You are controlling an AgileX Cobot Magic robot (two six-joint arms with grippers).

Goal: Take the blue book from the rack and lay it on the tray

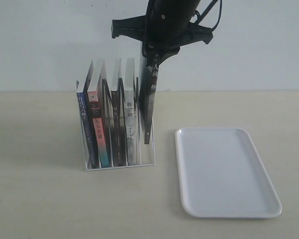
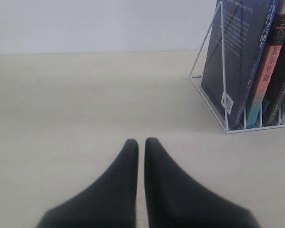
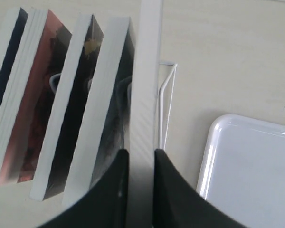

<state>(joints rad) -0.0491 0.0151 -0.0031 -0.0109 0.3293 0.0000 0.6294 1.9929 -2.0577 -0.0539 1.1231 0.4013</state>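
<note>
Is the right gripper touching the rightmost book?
Touching. The right wrist view shows the right gripper clamped on the rightmost book at its top edge, a finger flat against each side, no gap.

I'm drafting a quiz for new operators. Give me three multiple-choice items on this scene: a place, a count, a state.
1. In the exterior view, the tray lies: A) left of the rack; B) right of the rack; C) behind it.
2. Books in all: A) three; B) five; C) seven.
3. The right gripper is: A) open above the tray; B) shut on the rightmost book; C) resting on the table.

Answers: B, the tray sits right of the rack. B, four stand low and one is raised. B, its jaws pinch that book's top edge.
</note>
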